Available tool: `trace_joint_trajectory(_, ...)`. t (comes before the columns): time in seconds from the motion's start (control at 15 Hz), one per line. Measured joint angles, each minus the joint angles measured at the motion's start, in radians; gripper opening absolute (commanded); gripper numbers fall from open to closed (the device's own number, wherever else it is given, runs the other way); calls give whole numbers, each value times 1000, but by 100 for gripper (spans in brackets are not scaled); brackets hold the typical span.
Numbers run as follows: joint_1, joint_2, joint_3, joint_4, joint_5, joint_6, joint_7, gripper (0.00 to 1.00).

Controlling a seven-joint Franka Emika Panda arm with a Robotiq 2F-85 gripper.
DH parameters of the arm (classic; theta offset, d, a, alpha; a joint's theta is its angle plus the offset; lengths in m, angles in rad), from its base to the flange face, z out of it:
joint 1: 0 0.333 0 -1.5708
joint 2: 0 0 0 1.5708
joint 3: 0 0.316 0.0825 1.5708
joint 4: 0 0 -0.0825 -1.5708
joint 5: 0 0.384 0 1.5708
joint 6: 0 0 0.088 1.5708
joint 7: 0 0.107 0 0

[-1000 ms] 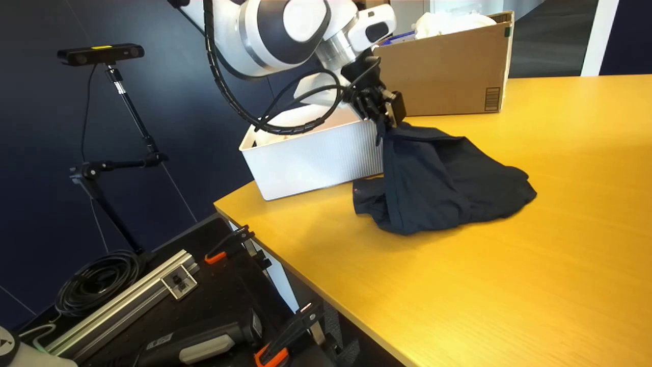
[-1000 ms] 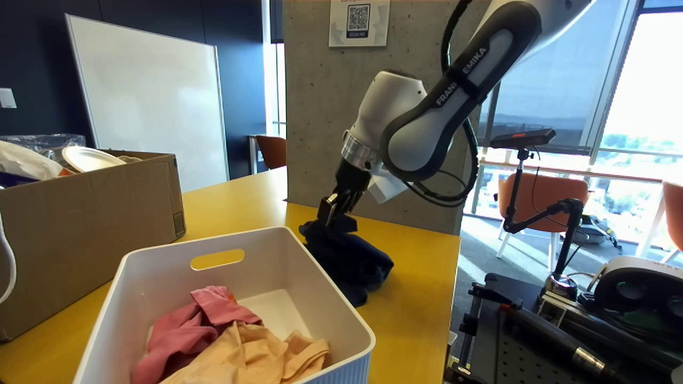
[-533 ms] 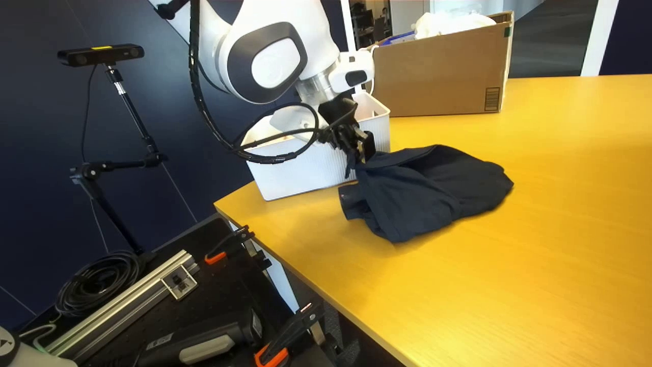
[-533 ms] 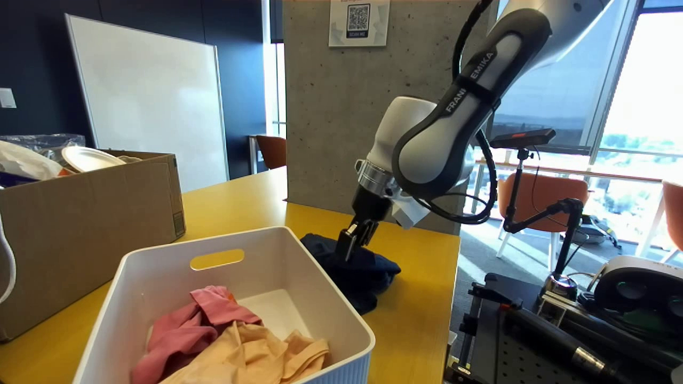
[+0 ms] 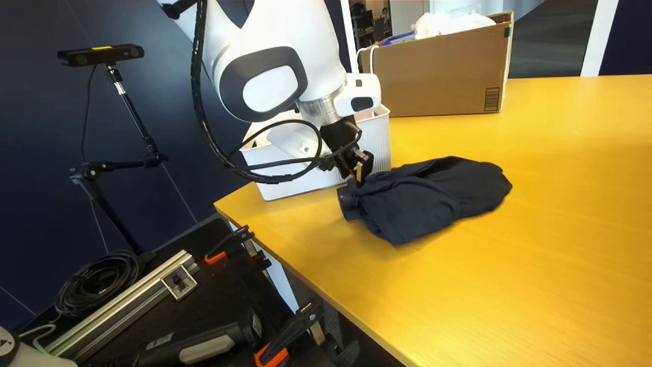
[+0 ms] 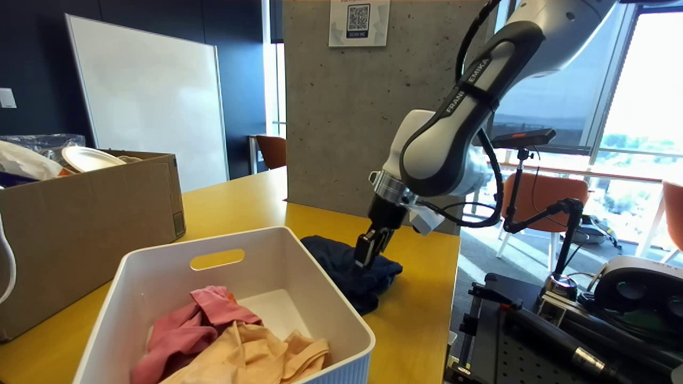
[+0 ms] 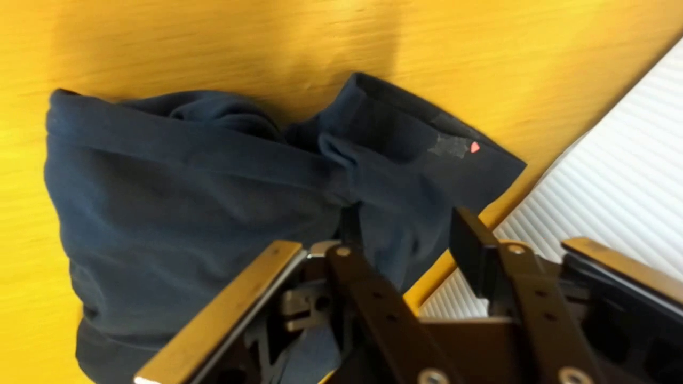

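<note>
A crumpled navy cloth lies on the yellow table beside a white ribbed basket. My gripper is low over the cloth's end nearest the basket. In the wrist view the gripper stands open, its fingers well apart. Between them I see cloth, a strip of table and the basket's wall; nothing is pinched. The left finger overlaps the navy cloth; whether it touches cannot be told. A small red mark shows on the cloth's hem. Pink cloth and peach cloth lie inside the basket.
A full cardboard box stands behind the basket. A concrete column rises at the table's edge. Beside the table a black cart holds clamps, a metal rail and a camera on a stand.
The gripper has come down and away from the box, drawing the raised cloth along at first. Its jaws have since parted, and the lifted fold has dropped flat onto the table.
</note>
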Motion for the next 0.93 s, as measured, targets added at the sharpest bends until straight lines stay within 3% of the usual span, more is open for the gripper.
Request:
trace_joint_trajectory(0.2,-100,-84,90,-58,100,-10,-60,100)
trace_joint_trajectory(0.33,-167,-144,130,-83,147,-48,-94,100)
trace_joint_trajectory(0.53,-244,-193,127,-84,156,-120,-141,100)
trace_joint_trajectory(0.67,-250,-190,76,-64,147,-152,-166,100)
trace_joint_trajectory(0.93,-123,-134,-116,12,133,-208,-190,100)
